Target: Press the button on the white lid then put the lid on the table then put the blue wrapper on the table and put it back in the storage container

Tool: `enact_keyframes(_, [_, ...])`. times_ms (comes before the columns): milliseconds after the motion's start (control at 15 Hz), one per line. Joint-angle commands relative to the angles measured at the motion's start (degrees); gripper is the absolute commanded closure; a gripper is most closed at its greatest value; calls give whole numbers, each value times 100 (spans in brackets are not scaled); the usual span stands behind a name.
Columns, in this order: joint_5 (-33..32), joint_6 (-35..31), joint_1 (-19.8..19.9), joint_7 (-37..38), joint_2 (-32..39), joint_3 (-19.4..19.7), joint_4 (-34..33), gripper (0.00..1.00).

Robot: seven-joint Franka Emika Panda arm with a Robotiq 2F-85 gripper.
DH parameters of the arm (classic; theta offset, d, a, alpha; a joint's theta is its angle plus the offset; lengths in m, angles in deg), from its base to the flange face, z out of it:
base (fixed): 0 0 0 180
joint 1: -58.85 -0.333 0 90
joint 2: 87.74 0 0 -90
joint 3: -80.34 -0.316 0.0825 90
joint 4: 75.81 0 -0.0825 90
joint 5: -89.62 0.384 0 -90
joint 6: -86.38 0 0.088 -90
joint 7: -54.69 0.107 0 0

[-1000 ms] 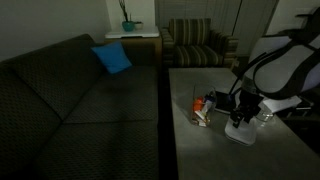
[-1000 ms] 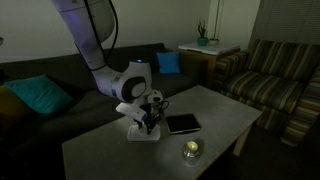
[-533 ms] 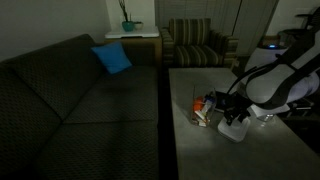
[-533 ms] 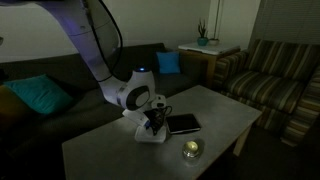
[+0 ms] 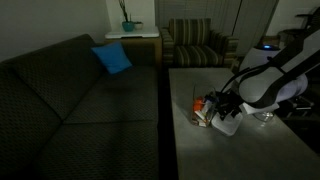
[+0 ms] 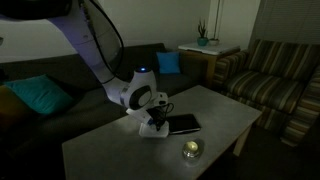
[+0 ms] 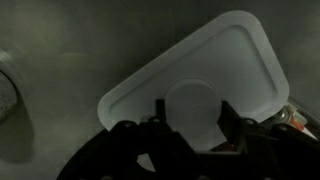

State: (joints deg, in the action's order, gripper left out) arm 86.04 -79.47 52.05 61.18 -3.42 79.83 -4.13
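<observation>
1. The storage container [image 5: 203,108] stands uncovered near the sofa-side edge of the desk [image 5: 240,160], with orange-red and white contents showing. With its top off, what is inside should be reachable from above
2. Just beside it, the white lid [image 5: 229,125] sits low over the desk under the arm, clear of the container. It looks tilted, and I cannot tell whether it rests on the surface
3. In the wrist view the pincer [image 7: 192,110] sits over the lid's middle, its fingers [image 7: 157,115] flanking a round raised part, probably the button. Whether they pinch it or merely straddle it cannot be told. Working at the middle leaves the broad face free to lie flat
4. Farther right in an exterior view, a small round dish [image 6: 190,150] stands near, so I judge the lid wants setting down short of it
</observation>
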Motion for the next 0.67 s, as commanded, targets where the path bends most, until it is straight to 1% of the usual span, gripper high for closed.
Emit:
enact_keyframes(0, [133,-144,-23,-81,0,-34,-30,53])
enact_keyframes(67, [131,-165,-32,-81,0,-34,-25,39])
enact_keyframes(133, [127,-176,-40,-87,0,-39,-26,21])
enact_keyframes(267, [122,-199,-54,-95,-1,-49,-49,6])
enact_keyframes(333, [118,-213,-73,-90,-1,-38,-62,2])
enact_keyframes(400, [112,-217,-86,-96,-1,-37,-87,0])
enact_keyframes(467, [99,-233,-117,-95,-1,-14,-109,0])
enact_keyframes(533, [-51,-274,-92,-64,-76,-41,-33,0])
enact_keyframes(600, [-117,-258,-59,-181,-192,-90,55,0])
